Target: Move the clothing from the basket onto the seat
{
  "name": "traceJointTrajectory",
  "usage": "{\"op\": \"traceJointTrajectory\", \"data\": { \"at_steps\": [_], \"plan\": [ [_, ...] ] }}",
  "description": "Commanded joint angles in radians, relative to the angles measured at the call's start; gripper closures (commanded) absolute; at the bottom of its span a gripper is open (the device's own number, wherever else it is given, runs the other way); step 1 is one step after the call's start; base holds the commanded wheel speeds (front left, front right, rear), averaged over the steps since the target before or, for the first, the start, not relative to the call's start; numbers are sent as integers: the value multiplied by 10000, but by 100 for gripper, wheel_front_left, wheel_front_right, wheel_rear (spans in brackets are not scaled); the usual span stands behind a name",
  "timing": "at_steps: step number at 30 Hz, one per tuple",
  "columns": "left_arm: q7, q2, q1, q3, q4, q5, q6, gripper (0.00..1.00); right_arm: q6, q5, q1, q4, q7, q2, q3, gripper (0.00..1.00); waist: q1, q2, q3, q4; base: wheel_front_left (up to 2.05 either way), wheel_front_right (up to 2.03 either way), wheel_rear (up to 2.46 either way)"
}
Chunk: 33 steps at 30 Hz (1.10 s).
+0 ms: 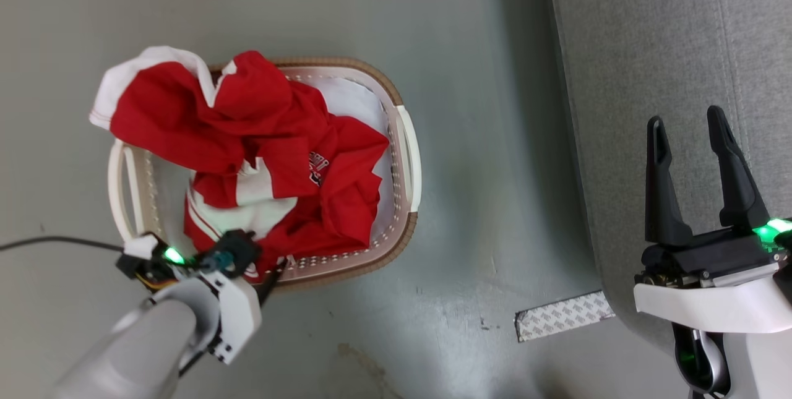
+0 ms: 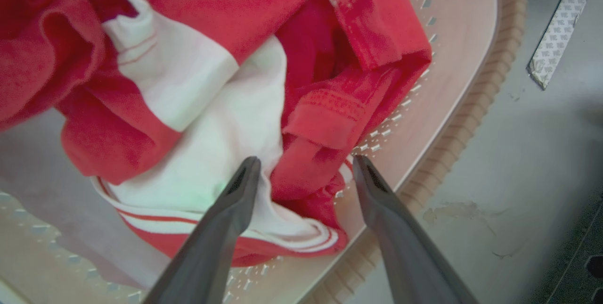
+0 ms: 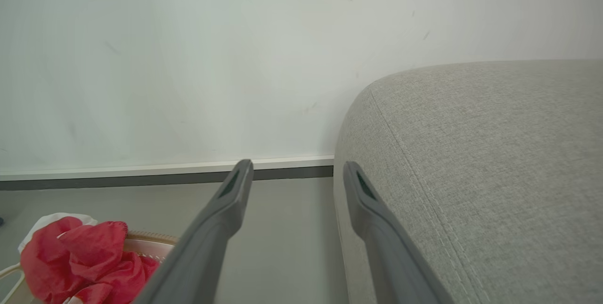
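My left gripper (image 2: 305, 165) is spread wide and grips nothing. Its two fingers point down into the near corner of the basket (image 1: 411, 164), one tip over a white fold and the other over the perforated wall beside a red hem. I cannot tell whether either tip touches the cloth. My right gripper (image 1: 687, 120) is just as wide and empty, hovering above the edge of the seat (image 1: 649, 46), well apart from the basket. The clothing (image 1: 260, 139) lies heaped in the basket, with one red and white piece spilling over its far left rim. A stretch of grey floor (image 1: 482, 201) separates the basket from the seat. A strip of patterned tape (image 1: 563, 315) lies at the seat's foot, and a black cable (image 1: 55, 241) runs across the floor on my left.
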Motion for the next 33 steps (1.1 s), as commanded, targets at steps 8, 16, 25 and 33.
{"op": "traceJointTrajectory", "data": {
  "at_steps": [8,16,25,33],
  "plan": [
    [-272,97,-818,-411,797,-122,20,0,-21,286,-193,-153,-35,-21,-25,0,-1,0,469,-183,0,0,0],
    [-631,-60,-1114,-792,954,-292,20,100,-21,406,-273,-110,-35,-21,-123,0,-1,0,579,-296,0,0,0],
    [-779,-203,-804,-518,420,-1085,20,100,-21,364,-250,207,-35,-22,-159,0,-1,0,-223,-71,0,0,0],
    [-775,-48,429,850,-1797,-1481,303,100,-21,121,196,695,-35,-22,-135,0,-1,0,-2062,400,0,0,0]
  ]
}}
